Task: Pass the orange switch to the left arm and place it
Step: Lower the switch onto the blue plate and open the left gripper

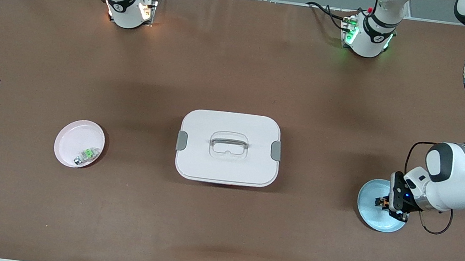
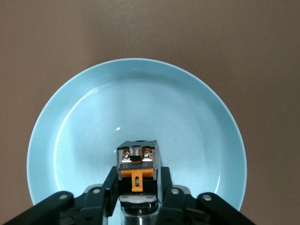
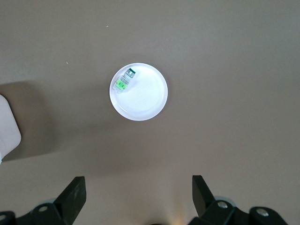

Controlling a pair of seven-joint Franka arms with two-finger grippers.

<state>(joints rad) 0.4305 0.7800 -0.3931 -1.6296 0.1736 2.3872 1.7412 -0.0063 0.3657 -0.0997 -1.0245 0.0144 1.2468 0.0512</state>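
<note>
The orange switch (image 2: pixel 137 165), a small dark block with an orange middle, sits between the fingers of my left gripper (image 2: pixel 137 177), which is opening. The gripper is letting it go onto the blue plate (image 2: pixel 93 117) at the left arm's end of the table. In the front view the left gripper (image 1: pixel 386 203) and the switch (image 1: pixel 381 202) show over that blue plate (image 1: pixel 370 215). The white box (image 1: pixel 226 165) with its grey handle stands mid-table. My right gripper (image 3: pixel 138 183) is open and empty, high above the table and at the left edge of the front view.
A pink plate (image 1: pixel 72 136) lies toward the right arm's end of the table and holds a green-and-white component (image 1: pixel 88 154). Both show in the right wrist view, the plate (image 3: pixel 145 101) and the component (image 3: pixel 124 80). A corner of the box (image 3: pixel 7 129) shows there too.
</note>
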